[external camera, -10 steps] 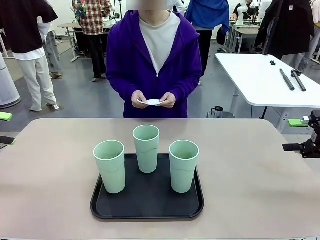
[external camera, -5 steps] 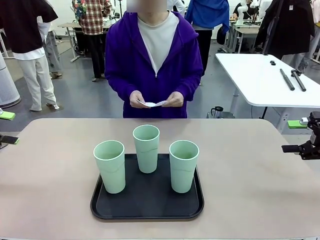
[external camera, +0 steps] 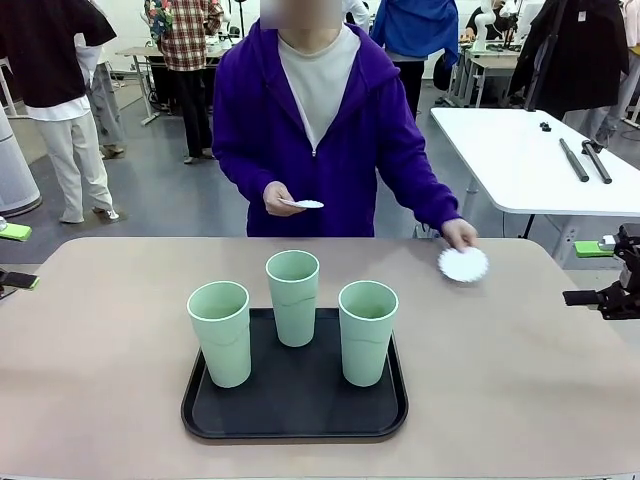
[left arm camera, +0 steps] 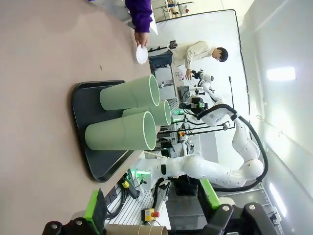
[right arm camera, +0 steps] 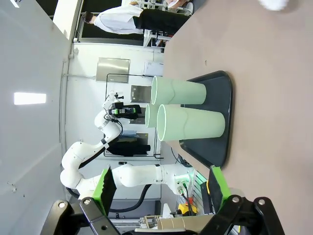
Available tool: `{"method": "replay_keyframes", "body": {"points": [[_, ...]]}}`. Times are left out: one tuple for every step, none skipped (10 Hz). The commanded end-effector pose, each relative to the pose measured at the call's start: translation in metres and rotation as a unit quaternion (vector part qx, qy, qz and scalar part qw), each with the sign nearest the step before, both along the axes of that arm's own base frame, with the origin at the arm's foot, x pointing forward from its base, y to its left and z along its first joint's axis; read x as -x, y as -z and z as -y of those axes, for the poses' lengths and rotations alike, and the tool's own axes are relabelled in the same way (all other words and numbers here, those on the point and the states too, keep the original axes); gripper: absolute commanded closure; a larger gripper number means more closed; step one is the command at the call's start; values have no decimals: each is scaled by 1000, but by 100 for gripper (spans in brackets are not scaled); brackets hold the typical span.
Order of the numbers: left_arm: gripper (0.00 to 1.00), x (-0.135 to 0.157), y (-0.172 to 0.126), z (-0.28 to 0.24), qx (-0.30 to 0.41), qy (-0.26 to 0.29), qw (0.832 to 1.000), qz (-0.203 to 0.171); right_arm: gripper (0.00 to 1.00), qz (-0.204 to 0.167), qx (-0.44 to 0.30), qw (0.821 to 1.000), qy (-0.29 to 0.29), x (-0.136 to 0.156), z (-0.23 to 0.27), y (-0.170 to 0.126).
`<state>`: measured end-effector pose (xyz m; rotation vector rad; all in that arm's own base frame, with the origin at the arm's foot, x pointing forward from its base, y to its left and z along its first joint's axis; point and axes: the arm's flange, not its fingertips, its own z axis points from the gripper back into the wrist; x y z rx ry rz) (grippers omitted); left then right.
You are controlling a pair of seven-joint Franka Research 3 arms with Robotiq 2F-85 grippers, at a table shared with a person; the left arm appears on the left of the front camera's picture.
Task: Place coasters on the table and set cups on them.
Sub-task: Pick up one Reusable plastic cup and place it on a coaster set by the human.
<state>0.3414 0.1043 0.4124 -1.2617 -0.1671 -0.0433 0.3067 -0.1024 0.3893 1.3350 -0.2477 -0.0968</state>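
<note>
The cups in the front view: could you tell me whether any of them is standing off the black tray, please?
No, the left cup, middle cup and right cup all stand upright on the black tray.

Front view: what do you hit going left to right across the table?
left gripper → left cup → middle cup → right cup → coaster at the person's hand → right gripper. Tray left out: it spans all three cups.

Matt plastic cups (external camera: pixel 293 290), smooth tray (external camera: pixel 300 405), matt table (external camera: pixel 100 340).
</note>
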Motion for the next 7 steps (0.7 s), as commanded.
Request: {"method": "replay_keyframes", "body": {"points": [[0, -1, 0, 1, 8, 1, 1000, 8, 0, 1, -3, 1000, 0, 0, 0, 0], [0, -1, 0, 1, 8, 1, 1000, 8, 0, 1, -3, 1000, 0, 0, 0, 0], [0, -1, 0, 1, 8, 1, 1000, 8, 0, 1, -3, 1000, 0, 0, 0, 0], [0, -1, 0, 1, 8, 1, 1000, 8, 0, 1, -3, 1000, 0, 0, 0, 0], [0, -1, 0, 1, 8, 1, 1000, 8, 0, 1, -3, 1000, 0, 0, 0, 0], [0, -1, 0, 1, 8, 1, 1000, 8, 0, 1, -3, 1000, 0, 0, 0, 0], [0, -1, 0, 1, 8, 1, 1000, 8, 0, 1, -3, 1000, 0, 0, 0, 0]]}}
